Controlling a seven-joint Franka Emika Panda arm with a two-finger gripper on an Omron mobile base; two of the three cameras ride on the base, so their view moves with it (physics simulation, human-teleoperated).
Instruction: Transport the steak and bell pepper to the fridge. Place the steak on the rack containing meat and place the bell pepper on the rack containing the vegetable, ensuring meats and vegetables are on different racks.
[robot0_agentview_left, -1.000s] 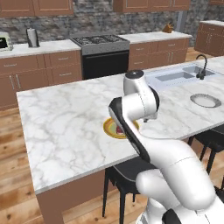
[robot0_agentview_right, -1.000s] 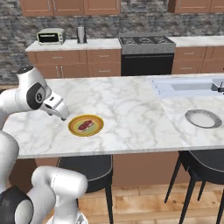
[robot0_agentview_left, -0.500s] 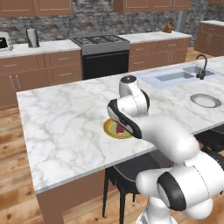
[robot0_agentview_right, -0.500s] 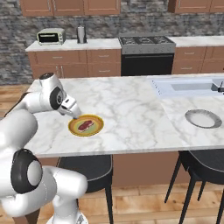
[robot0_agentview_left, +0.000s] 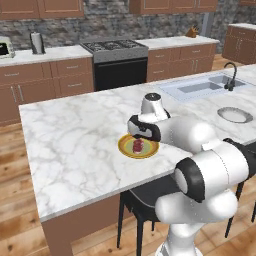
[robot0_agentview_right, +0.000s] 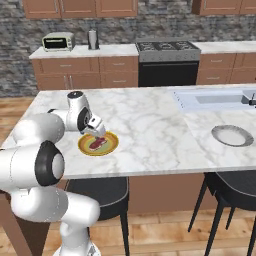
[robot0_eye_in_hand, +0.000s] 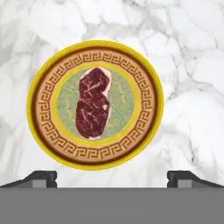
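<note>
surface: white marble island (robot0_agentview_left: 75, 145) | on it: yellow-rimmed plate (robot0_agentview_left: 125, 150), grey dish (robot0_agentview_right: 231, 135)

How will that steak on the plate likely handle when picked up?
The steak lies thin and flat on the plate, so it will probably flop. Its marbled surface looks moist, maybe slippery. Being flat, it should not roll.

Arm's folded over from the base with the hand pointing pretty much straight down, the gripper (robot0_agentview_right: 98, 133) hanging just above the yellow plate (robot0_agentview_right: 111, 146) — not touching it. Jaws are spread wide, one fingertip (robot0_eye_in_hand: 41, 177) off each side of the plate's near rim — nothing between them.
</note>
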